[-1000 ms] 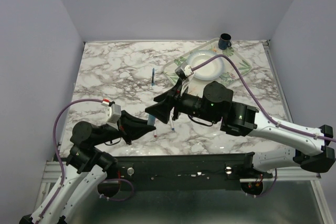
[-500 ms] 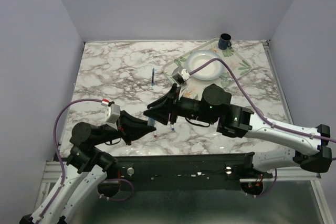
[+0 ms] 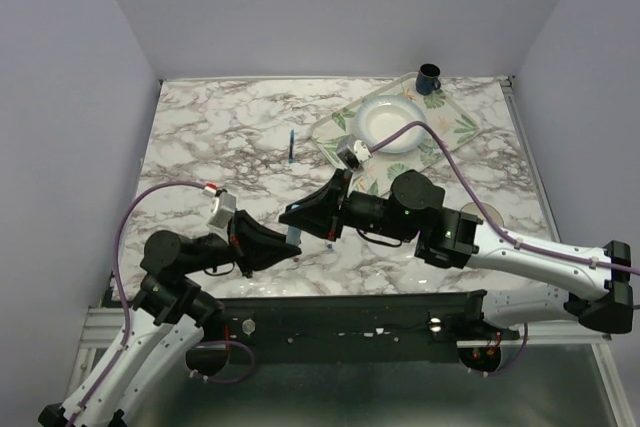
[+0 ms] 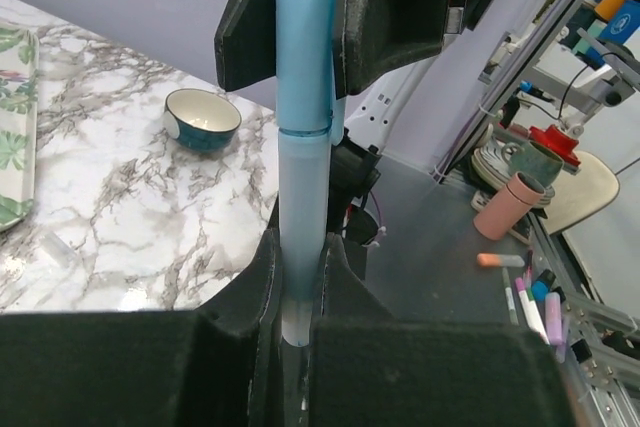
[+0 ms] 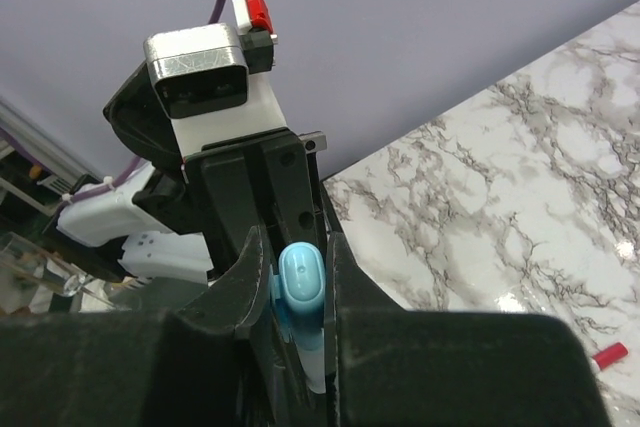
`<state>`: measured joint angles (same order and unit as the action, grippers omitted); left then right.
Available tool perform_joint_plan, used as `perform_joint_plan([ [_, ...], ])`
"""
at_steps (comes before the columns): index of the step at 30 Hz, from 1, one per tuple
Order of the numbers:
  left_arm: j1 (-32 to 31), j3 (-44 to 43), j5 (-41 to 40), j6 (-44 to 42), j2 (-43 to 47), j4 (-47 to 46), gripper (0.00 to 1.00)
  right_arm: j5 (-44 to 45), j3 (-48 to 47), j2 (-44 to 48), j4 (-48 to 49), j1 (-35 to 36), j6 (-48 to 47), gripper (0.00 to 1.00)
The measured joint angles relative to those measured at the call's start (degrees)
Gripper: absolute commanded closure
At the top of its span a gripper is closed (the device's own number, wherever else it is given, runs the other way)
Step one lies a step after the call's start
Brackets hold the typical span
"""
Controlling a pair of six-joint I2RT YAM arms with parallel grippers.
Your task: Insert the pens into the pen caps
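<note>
Thick light-blue plastic pen (image 4: 303, 207) is in the air over near edge of marble tabletop (image 3: 220, 127), barrel pinched low by left fingers (image 4: 255, 287). Right fingers (image 5: 245, 277) pinch the light-blue cylindrical plastic cap (image 5: 300, 282), which sits on pen's end w/ seam showing. Best approach, prob.: hold both in one line, press straight along barrel till seam closes, no sideways load.

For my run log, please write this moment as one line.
left tool: shut on light blue pen | right tool: shut on cap
</note>
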<state>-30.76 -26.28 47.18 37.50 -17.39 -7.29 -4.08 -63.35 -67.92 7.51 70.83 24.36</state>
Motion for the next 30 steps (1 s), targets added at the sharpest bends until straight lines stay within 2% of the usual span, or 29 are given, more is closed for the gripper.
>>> perform_joint_plan([
  [15, -0.13, -2.45, 6.38, 5.25, -11.08, -10.49, 1.0, -1.33, 7.82, 4.15, 9.46, -1.79, 0.44, 0.99],
  [30, -0.85, -11.65, 10.08, -1.03, -19.85, -3.15, 1.0, -1.36, 12.13, 7.41, 14.86, -3.1, 1.79, 0.99],
])
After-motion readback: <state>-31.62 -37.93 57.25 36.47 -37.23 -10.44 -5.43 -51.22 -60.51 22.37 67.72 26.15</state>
